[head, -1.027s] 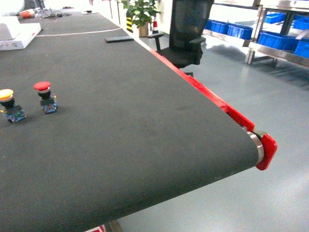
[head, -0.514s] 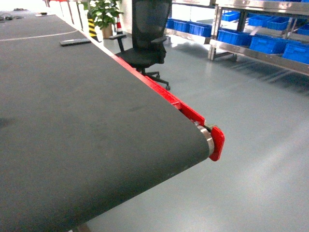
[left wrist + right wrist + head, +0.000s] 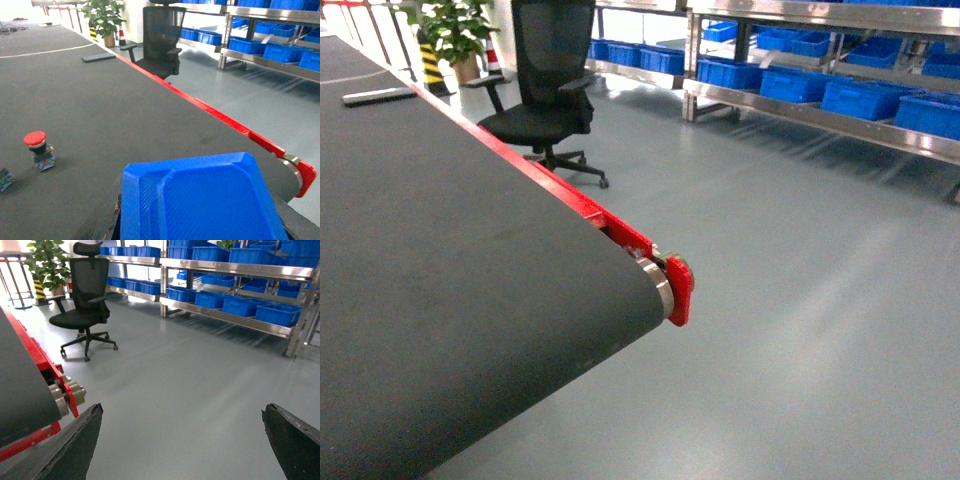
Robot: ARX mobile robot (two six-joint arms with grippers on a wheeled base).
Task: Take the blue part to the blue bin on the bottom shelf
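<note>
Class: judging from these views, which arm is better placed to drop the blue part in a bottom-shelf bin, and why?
Left. The blue part already fills the left wrist view, apparently held there. The right gripper shows open, empty jaws over bare floor. The bins lie on the shelves across the floor.

Floor [image 3: 800, 330] open to shelf [image 3: 820, 115] — chair [image 3: 545, 100] aside.

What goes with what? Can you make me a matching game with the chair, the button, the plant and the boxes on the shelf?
Things:
1. chair
2. button
3. plant
4. boxes

Colours:
A. blue
B. green
C. black
D. red

Pairs: 1-C, 2-D, 3-B, 4-A
</note>
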